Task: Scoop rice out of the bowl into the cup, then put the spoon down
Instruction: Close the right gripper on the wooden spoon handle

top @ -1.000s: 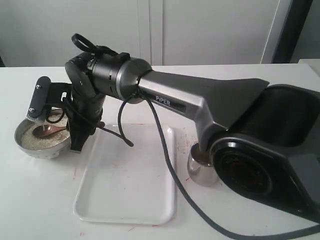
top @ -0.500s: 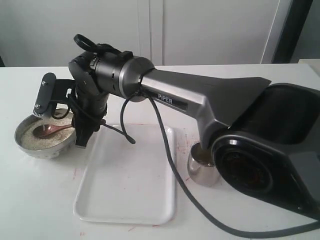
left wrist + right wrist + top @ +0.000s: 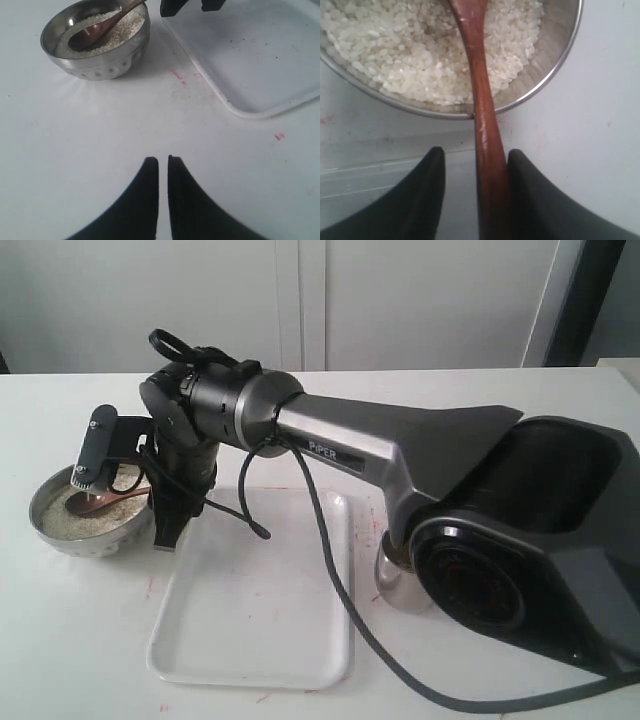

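The steel bowl (image 3: 50,530) stands at the left of the table, holding off-white rice (image 3: 70,522). The reddish-brown spoon (image 3: 108,500) lies in it, its oval end in the rice (image 3: 395,45) and its handle out over the rim. My right gripper (image 3: 476,151) is open around the spoon (image 3: 481,85) handle; the handle touches one finger, with a gap to the other. The steel cup (image 3: 400,585) stands at the right, half hidden behind the right arm's base. My left gripper (image 3: 163,160) hovers slightly open and empty over bare table, some way from the bowl (image 3: 100,65).
A white tray (image 3: 250,620) lies between bowl and cup, its corner (image 3: 260,60) beside the bowl. The right arm reaches across the tray to the bowl. Faint red marks dot the table near the tray edge.
The right wrist has shifted slightly right and lower beside the bowl's rim, its fingers settling around the spoon handle. The spoon, bowl and cup have not moved.
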Available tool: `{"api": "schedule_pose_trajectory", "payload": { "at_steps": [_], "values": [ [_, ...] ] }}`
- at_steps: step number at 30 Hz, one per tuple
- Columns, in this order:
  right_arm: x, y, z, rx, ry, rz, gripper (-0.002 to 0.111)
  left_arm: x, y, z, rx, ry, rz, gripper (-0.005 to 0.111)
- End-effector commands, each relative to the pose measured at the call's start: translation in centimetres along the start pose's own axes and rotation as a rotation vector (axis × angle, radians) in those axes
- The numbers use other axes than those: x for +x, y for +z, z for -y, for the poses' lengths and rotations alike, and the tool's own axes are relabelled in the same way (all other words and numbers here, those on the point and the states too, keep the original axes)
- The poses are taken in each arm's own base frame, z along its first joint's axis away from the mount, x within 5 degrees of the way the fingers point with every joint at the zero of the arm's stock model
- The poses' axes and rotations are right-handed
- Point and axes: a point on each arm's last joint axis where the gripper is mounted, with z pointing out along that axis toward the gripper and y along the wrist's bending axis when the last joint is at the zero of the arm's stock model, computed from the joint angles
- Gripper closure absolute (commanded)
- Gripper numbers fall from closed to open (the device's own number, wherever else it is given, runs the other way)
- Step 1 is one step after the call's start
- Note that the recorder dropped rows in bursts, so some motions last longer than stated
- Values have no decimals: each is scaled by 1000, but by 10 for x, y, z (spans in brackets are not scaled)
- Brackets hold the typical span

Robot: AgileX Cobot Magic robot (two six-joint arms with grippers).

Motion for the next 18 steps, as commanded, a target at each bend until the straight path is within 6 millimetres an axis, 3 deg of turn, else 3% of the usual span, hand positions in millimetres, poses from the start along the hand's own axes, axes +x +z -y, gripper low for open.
{"api": "schedule_pose_trajectory", "payload": {
  "at_steps": [1, 18],
  "values": [
    [2, -3, 4, 2, 15, -2, 70, 2, 0, 1, 11, -5, -3, 92],
    [-1, -15, 8, 12, 17, 8, 71, 2, 0, 1, 11, -5, -3, 92]
  ]
}}
